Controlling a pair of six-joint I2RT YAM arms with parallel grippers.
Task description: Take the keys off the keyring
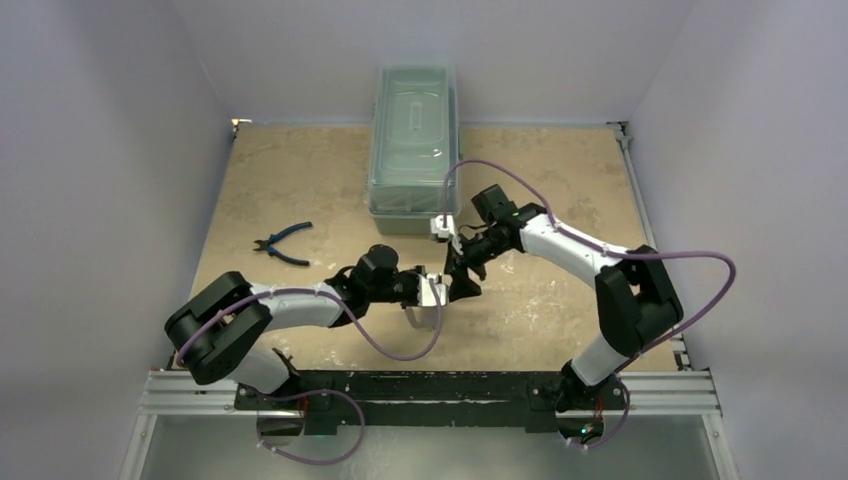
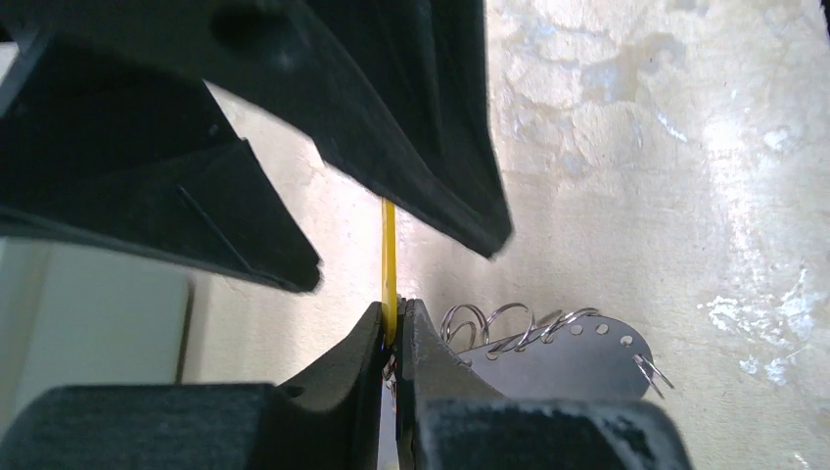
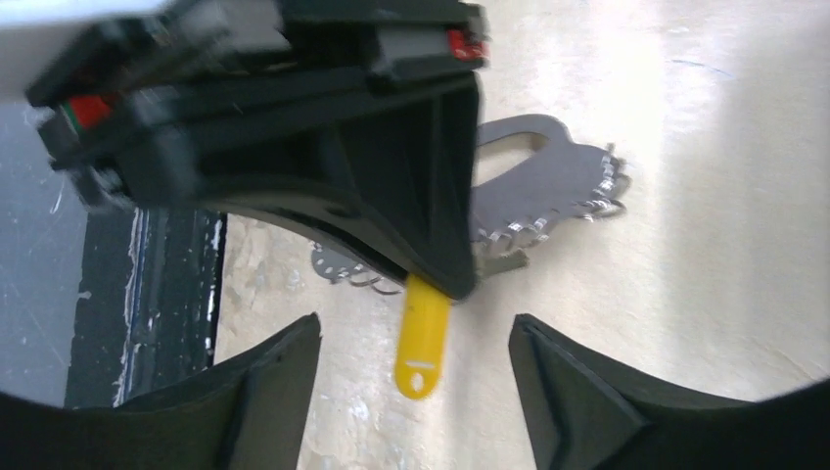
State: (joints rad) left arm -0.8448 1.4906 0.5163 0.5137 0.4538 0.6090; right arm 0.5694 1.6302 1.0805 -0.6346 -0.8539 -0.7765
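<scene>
- Left wrist view had the left gripper (image 2: 391, 318) clenched hard on the yellow-headed key (image 2: 390, 257), pinched edge-on at the very fingertips, over the middle of the table (image 1: 300, 170).
- Right gripper (image 3: 414, 331) was released, its jaws spread wide either side of that key and touching nothing.
- Keyring (image 3: 558, 178) sat just behind the left fingers. It read as a flat grey piece edged with small wire loops, and any other keys could not be told apart from those loops. Whether it hung free or rested on the table was unclear too.
- Step in hand, by the look of it, was the right gripper taking a hold so the key could be worked off. That would go best by closing on the ring side close to the joint, not on the yellow head, then easing apart slowly so the thin left pinch did not slip.
- Room was tight, the two grippers almost nose to nose, so any pull wanted to go sideways, away from each other.
- Clear box (image 1: 413, 130) stood just beyond the right wrist and the pliers (image 1: 282, 243) lay well off to the left, with bare tabletop showing to the right.
</scene>
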